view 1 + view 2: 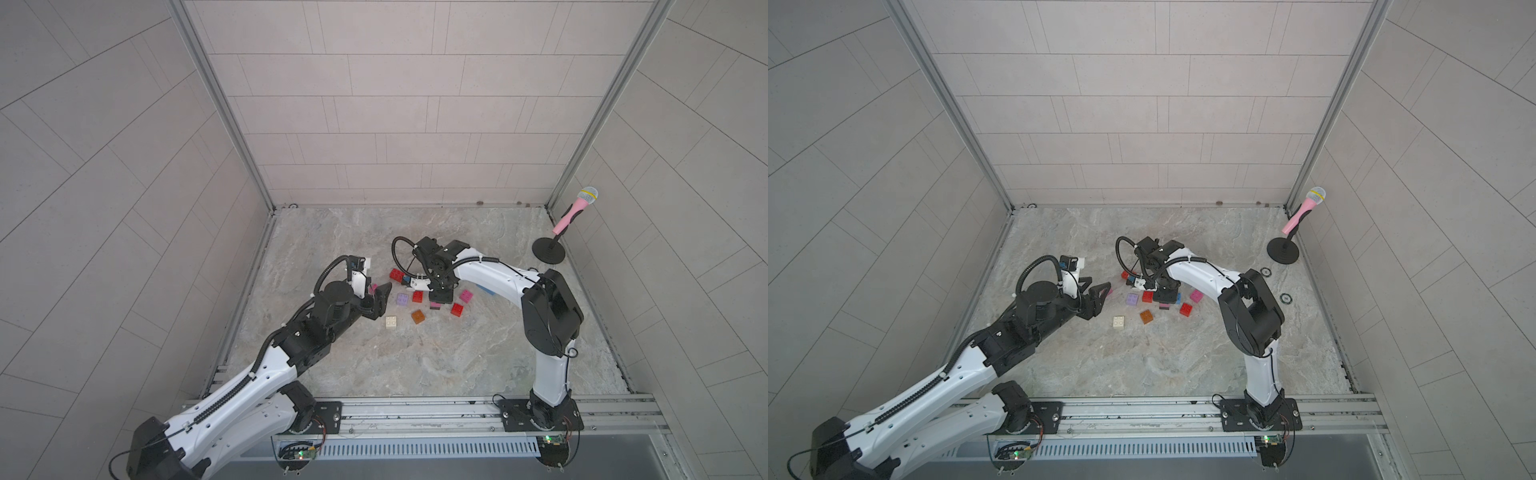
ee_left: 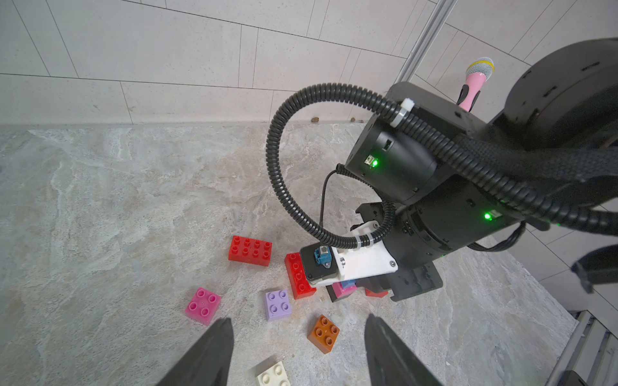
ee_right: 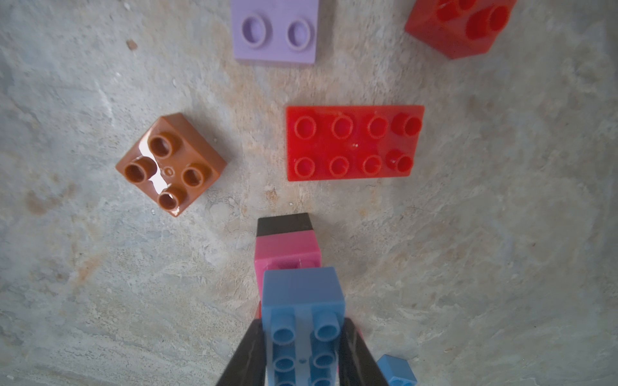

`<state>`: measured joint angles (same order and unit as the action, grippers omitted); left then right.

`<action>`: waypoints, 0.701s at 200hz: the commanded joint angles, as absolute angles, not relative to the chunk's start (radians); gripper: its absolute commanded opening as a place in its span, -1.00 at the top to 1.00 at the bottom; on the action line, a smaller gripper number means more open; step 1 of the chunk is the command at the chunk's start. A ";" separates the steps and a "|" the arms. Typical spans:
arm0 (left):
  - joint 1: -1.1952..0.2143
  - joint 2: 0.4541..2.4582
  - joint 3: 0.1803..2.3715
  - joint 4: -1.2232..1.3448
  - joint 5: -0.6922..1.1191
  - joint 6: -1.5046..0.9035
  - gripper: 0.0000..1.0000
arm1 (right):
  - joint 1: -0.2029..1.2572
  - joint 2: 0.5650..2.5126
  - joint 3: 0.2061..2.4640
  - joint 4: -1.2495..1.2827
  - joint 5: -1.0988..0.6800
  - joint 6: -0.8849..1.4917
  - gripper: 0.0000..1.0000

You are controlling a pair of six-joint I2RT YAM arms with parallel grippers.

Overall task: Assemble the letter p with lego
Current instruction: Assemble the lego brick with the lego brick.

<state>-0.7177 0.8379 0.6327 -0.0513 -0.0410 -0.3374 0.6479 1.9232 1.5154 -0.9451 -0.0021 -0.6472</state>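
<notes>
We have the right pincer [image 3: 302, 320] clamped tight on the long sides of the blue brick [image 3: 302, 290]. It sits over a pink brick [image 3: 287, 247], which in turn rests on a black brick [image 3: 284, 224] — a small stack near the middle of the desk [image 1: 415, 374], most likely the start of the letter. As we judge it, the step in hand is pressing blue home. We would keep the wrist plumb, line its edges up with the pink below and push straight down without twisting, since so narrow a stack may tip; whether the studs are seated we cannot tell. The left pincer [image 2: 297, 320] hangs empty, jaws wide apart, at about 9 o'clock from the stack in both top views, and could steady the base if needed. Loose lego rings the work. The red oblong brick [image 3: 354, 143] lies near at 9 o'clock with the lilac brick [image 1: 402, 299] beyond it. The orange-brown brick [image 1: 418, 316] is at 7, the cream brick [image 1: 390, 322] at 8, a second red oblong [image 1: 397, 275] at 10, a loose pink square [image 1: 466, 296] at 3 and a red square brick [image 1: 457, 309] at 4. The nearest reds are what a sliding stack would strike — the microphone [image 1: 575, 208], far off at 2 o'clock, stands clear.
</notes>
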 commanded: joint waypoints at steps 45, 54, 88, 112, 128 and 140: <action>-0.714 0.848 0.618 -0.007 -0.026 -0.304 -0.37 | 0.652 1.892 1.426 -0.882 0.012 -0.726 0.79; -0.714 0.849 0.617 -0.006 -0.023 -0.304 -0.37 | 0.652 1.882 1.419 -0.881 0.008 -0.731 0.80; -0.715 0.847 0.618 -0.004 -0.015 -0.303 -0.37 | 0.653 1.848 1.413 -0.894 -0.011 -0.742 0.81; -0.714 0.844 0.618 -0.003 -0.013 -0.304 -0.37 | 0.654 1.833 1.423 -0.906 -0.024 -0.747 0.81; -0.714 0.845 0.616 0.000 -0.011 -0.302 -0.37 | 0.657 1.835 1.433 -0.916 -0.027 -0.746 0.81; -0.714 0.845 0.617 -0.001 -0.011 -0.302 -0.37 | 0.660 1.837 1.433 -0.914 -0.026 -0.746 0.81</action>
